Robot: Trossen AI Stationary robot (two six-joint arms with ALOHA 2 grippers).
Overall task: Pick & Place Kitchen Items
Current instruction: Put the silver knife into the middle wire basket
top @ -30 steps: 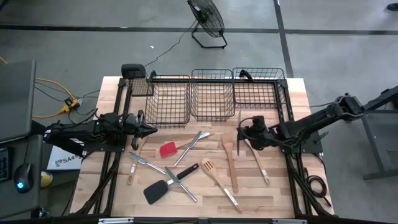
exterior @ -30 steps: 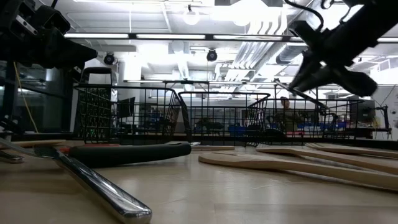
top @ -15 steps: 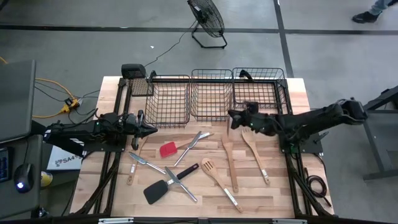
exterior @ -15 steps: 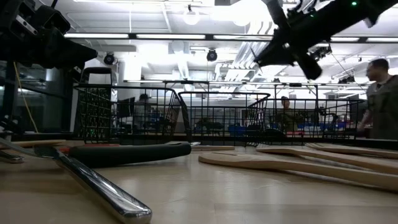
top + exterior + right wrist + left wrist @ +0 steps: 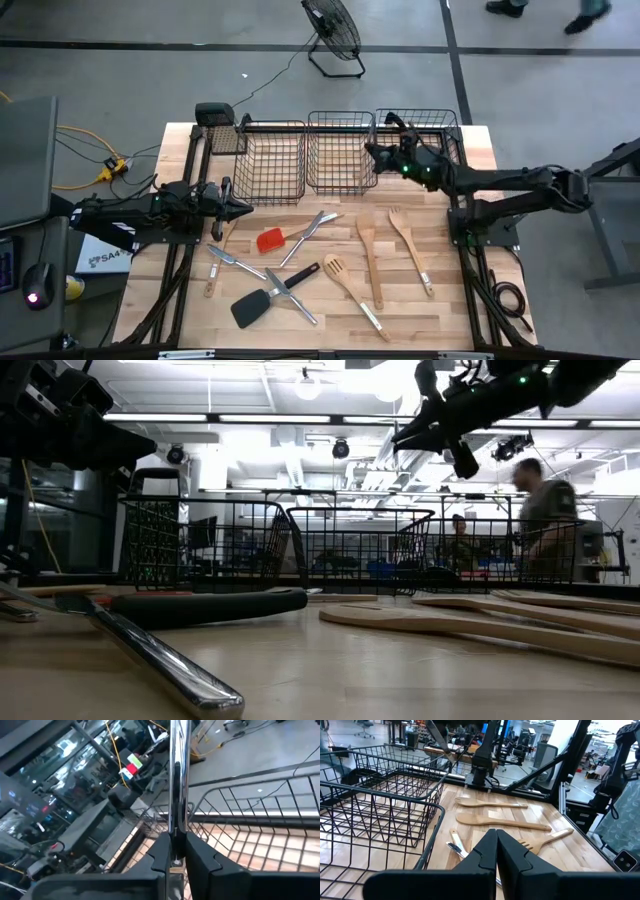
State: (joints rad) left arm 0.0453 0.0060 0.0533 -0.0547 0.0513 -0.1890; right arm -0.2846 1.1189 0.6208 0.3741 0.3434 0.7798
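A: How far was the sort judged to be?

B: Early. The three wire baskets were seen with no utensil clearly inside. Most items were left on the table: red spatula, black turner, two wooden spoons, a slotted wooden turner, and silver cutlery in the middle.

A: Anything in hand?

B: Yes. A silver metal utensil was clamped between the closed fingers of the right gripper, its shiny handle standing straight out past the fingertips in the right wrist view.

A: Right arm pose?

B: Stretched long across the table's far right side, the gripper raised above basket height in the low view, over the gap between the middle and right baskets. Which basket was targeted could not be told.

A: Left arm?

B: Parked low at the table's left edge, left gripper pinched closed on nothing, pointed toward the spoons.

A: Remaining?

B: The held piece was yet to be dropped, then roughly ten items to be cleared.
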